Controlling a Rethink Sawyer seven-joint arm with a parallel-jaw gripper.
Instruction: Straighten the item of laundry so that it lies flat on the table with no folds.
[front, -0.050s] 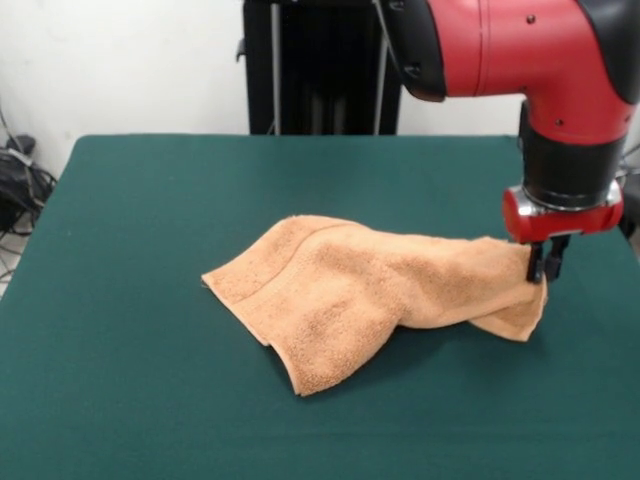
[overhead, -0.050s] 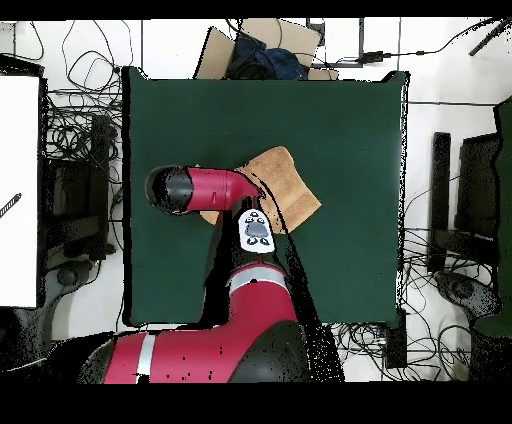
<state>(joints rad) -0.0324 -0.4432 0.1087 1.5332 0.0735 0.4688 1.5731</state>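
A: What is the claw (front, -0.050s: 546, 266) doing?

B: Its two dark tips are pinched together on one corner of the hand towel (front, -0.050s: 370, 285), holding that corner raised off the tabletop (front, -0.050s: 140, 400). The red wrist stands straight above it.

A: How does the towel lie from there?

B: In the front view it runs from the pinched corner toward the middle of the tabletop. The part just under the claw droops in a loose fold, with shadow beneath it. The rest lies on the green surface, bunched and creased, with a doubled-over flap and a woven band showing along its left edge.

A: And in the overhead view?

B: The arm (overhead, -0.050s: 215, 188) covers part of the towel (overhead, -0.050s: 283, 185). What shows is a peach patch near the centre of the tabletop (overhead, -0.050s: 350, 130), well apart from all four edges. The claw itself is hidden under the arm there.

A: Anything around the tabletop?

B: Cables (overhead, -0.050s: 75, 130) on the floor beside it.
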